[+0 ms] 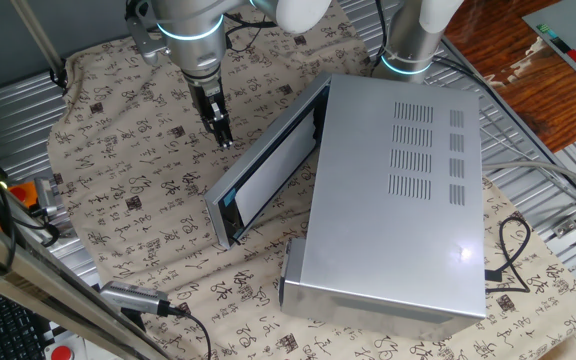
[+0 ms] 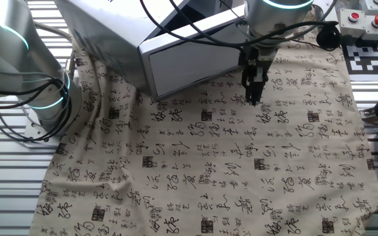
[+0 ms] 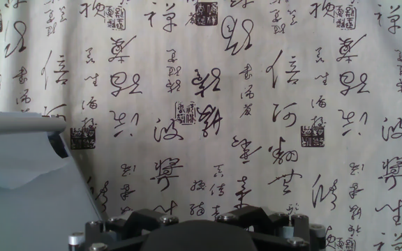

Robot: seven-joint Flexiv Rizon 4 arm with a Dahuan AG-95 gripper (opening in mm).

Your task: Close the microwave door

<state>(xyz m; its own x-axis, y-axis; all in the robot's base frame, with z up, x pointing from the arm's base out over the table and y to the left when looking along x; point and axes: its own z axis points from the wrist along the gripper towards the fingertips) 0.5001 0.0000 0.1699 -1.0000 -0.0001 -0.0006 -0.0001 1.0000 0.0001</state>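
Silver-grey arm [image 1: 190,35] with white housings and glowing cyan joint rings, upper left of one fixed view; black cables trail above its slim black gripper [image 1: 225,138]; screws stud the mount.

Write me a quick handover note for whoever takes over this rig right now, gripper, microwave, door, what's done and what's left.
Gripper: empty, pointing down over the calligraphy cloth, just outside the door's free end; fingers look close together, but open or shut is unclear.
The microwave sits on the cloth, vented top up.
The microwave door is partly open, swung out at an angle from the front, with a gap to the cavity visible.
Done: the gripper is near the door's outer face, no contact visible.
Left: push the door's outer face toward the box until it shuts flush.
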